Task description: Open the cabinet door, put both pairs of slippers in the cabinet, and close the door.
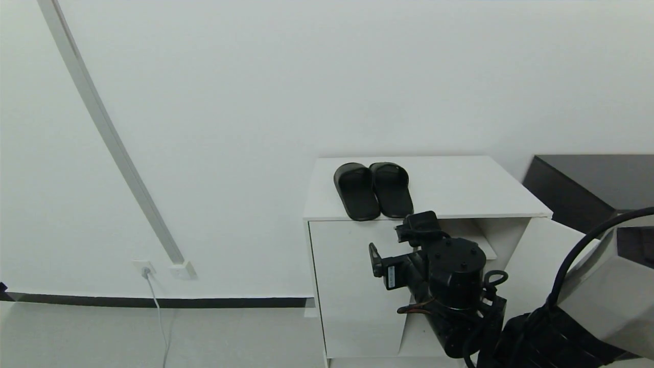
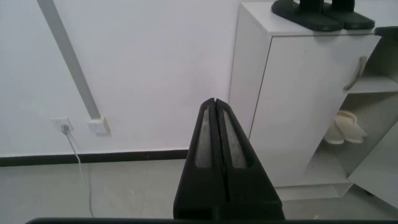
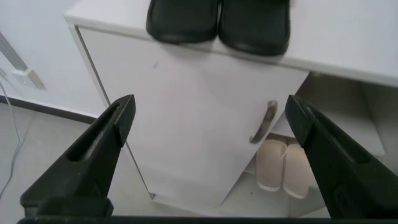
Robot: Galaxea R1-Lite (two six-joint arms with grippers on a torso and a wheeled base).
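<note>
The black slippers (image 1: 373, 190) lay on top of the cabinet (image 1: 460, 184), long axes front to back, just above and ahead of the right fingers (image 3: 102, 143), which stood wide open and empty.

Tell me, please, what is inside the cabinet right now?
A pale pair of slippers sits in the open side of the cabinet, below its shelf. The closed door hides the rest of the interior. The black slippers lie on top, not inside.
</note>
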